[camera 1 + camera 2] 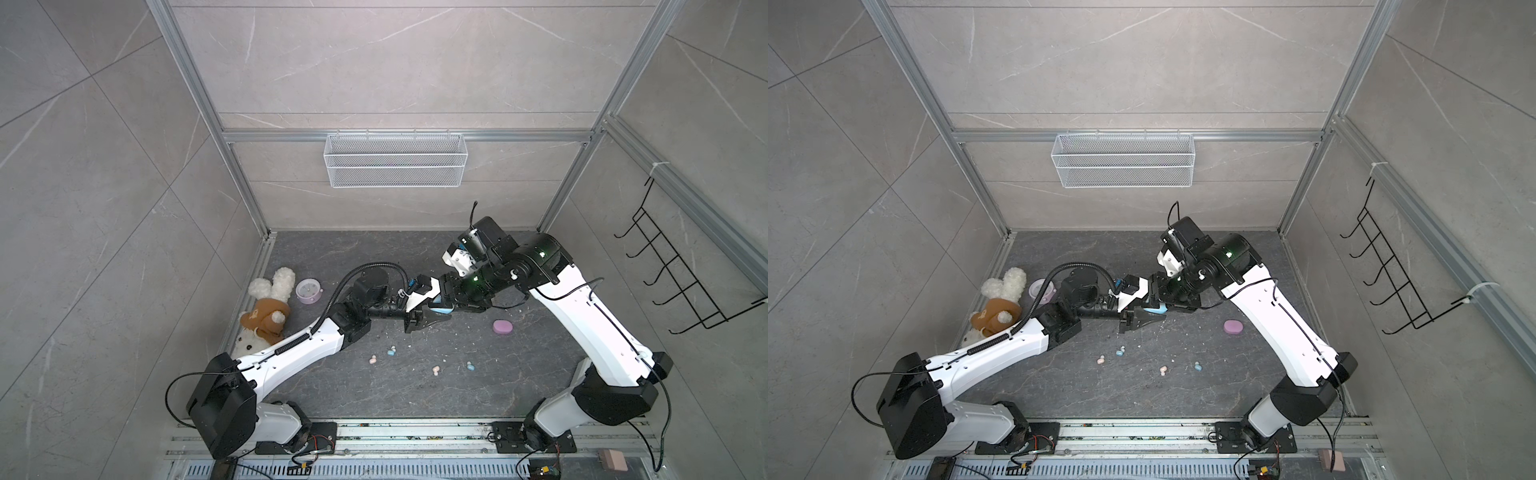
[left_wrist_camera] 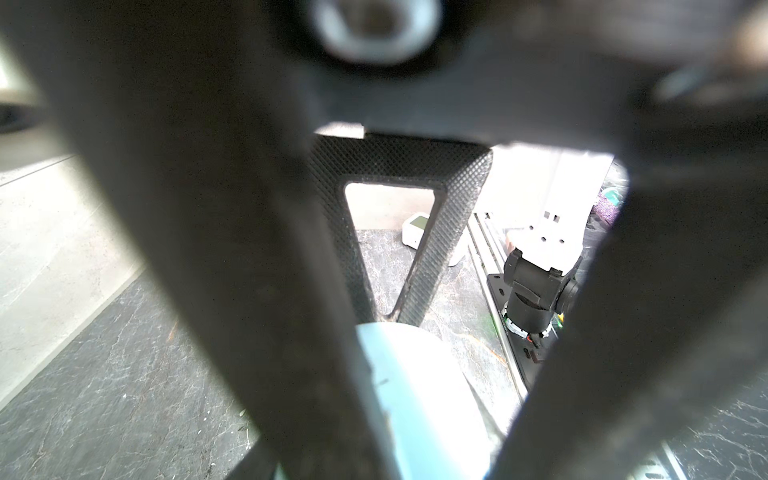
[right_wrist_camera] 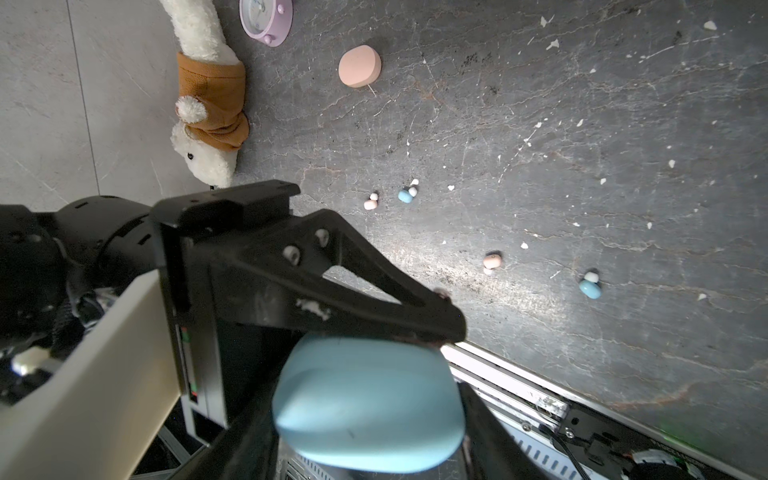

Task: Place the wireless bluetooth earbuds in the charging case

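Stone tabletop [image 1: 415, 395], closed blue case [image 3: 370, 399], clamped by left gripper [image 1: 436, 315], right gripper [image 1: 445, 302]; earbuds [image 1: 435, 370] loose

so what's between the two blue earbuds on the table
A peach-pink earbud lies between the left blue earbud and the right blue earbud, touching neither, in both top views.

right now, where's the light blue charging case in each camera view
Both top views: the light blue charging case is near the centre, just below mid-height.
Left wrist: close up and blurred, a pale blue curve.
Right wrist: close up and large, a rounded blue shell.
Shared landmark: the metal rail.
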Motion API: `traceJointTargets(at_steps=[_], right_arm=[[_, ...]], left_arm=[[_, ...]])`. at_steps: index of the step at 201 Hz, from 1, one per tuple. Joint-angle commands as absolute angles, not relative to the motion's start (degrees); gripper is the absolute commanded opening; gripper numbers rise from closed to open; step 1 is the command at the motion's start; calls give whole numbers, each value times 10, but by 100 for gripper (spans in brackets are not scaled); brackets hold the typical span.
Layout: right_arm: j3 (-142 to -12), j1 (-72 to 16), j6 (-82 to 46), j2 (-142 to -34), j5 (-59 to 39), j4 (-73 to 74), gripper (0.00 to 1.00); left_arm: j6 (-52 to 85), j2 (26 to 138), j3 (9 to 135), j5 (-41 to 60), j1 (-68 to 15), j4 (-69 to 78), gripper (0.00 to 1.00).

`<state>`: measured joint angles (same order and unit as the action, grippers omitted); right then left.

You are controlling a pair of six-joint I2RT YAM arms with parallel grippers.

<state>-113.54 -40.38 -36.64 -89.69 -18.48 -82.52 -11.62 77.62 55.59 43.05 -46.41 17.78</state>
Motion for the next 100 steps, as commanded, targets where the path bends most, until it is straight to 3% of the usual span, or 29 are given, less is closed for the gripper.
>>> traceJointTargets(at_steps=[1,30,100], right_arm=[[-1141,-407,-364,-901,-193,-809,63],[-1130,-406,-369,-890,-179,-808,74],[-1079,-388,-390,-837,-196,-764,84]], left_arm=[[-131,770,576,449,-472,178,34],[-126,767,574,445,-472,182,32],[-107,758,557,447,-471,204,30]])
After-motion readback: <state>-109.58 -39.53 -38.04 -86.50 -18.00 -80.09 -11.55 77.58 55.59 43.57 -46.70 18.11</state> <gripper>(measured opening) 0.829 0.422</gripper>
